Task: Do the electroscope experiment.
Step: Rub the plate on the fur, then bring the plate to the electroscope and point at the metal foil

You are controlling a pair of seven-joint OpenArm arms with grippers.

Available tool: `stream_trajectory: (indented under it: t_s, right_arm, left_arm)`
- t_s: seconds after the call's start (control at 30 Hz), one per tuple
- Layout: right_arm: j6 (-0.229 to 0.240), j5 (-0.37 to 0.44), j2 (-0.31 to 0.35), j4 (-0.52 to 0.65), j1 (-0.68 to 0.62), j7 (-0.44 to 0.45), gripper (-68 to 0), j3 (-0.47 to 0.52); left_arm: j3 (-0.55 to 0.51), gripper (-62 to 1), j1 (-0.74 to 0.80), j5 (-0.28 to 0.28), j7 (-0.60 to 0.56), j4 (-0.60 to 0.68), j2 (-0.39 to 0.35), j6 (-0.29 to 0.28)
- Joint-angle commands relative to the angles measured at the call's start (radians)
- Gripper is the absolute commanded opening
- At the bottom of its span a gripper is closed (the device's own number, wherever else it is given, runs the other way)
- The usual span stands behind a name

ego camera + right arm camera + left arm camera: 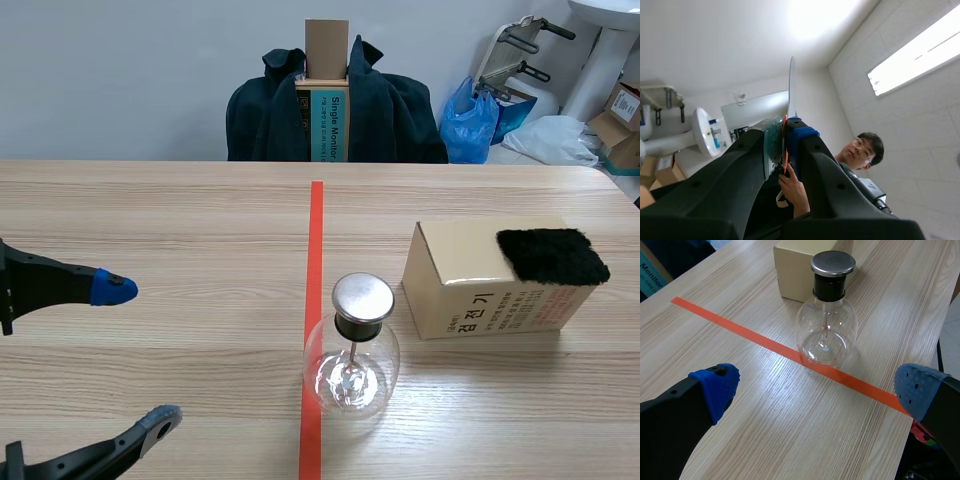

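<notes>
Being pinched edge-on between the closed pads of the upturned right gripper, a thin pale strip is being held by that gripper alone, a person's hand showing in the background. The left gripper is being held wide, empty, near the glass electroscope, which is standing on the tape line just beside a cardboard box topped by a black fuzzy pad. Rubbing the strip on that pad, then approaching the metal cap, is likely being called for. Behind the wooden table, a coat-draped chair and a blue bag are being stored.
</notes>
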Motion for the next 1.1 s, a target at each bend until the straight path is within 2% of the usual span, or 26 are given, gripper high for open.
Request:
stream_trajectory:
  t_s: [0.0, 0.13, 0.37, 0.5, 0.53, 0.67, 0.7, 0.87, 1.07]
  right_arm:
    - [-0.008, 0.026, 0.016, 0.024, 0.014, -0.003, -66.7, 0.003]
    - [-0.002, 0.071, 0.016, 0.093, 0.014, -0.001, -66.7, 0.001]
    - [0.093, 0.163, 0.016, 0.142, 0.022, 0.086, -66.6, 0.0]
    - [0.103, 0.203, 0.016, 0.143, 0.051, 0.115, -66.6, -0.011]
    - [0.103, 0.21, 0.016, 0.143, 0.06, 0.118, -66.6, -0.014]
    - [0.103, 0.225, 0.012, 0.143, 0.109, 0.116, -66.6, -0.031]
    - [0.1, 0.225, 0.012, 0.143, 0.119, 0.114, -66.6, -0.034]
    - [0.099, 0.224, 0.013, 0.142, 0.155, 0.102, -66.6, -0.065]
    - [0.094, 0.213, 0.025, 0.142, 0.16, 0.095, -66.7, -0.136]
  left_arm:
    - [0.004, 1.4, -0.003, -0.007, -0.011, 0.006, 0.005, 0.003]
    - [0.004, 1.4, -0.003, -0.007, -0.011, 0.006, 0.005, 0.003]
    - [0.007, 1.4, -0.003, -0.008, -0.01, 0.003, 0.005, 0.003]
    - [0.01, 1.4, -0.014, -0.007, -0.003, -0.002, 0.005, 0.002]
    - [0.014, -5.9, -0.026, -0.007, -0.001, -0.009, 0.004, 0.002]
    - [0.073, -50.8, -0.107, -0.008, 0.039, -0.071, 0.006, -0.002]
    - [0.101, -59.2, -0.137, -0.008, 0.039, -0.093, 0.008, -0.002]
    - [0.27, -59.2, -0.323, -0.006, 0.037, -0.241, 0.064, -0.002]
    - [0.455, -59.2, -0.509, 0.072, -0.022, -0.431, 0.183, 0.007]
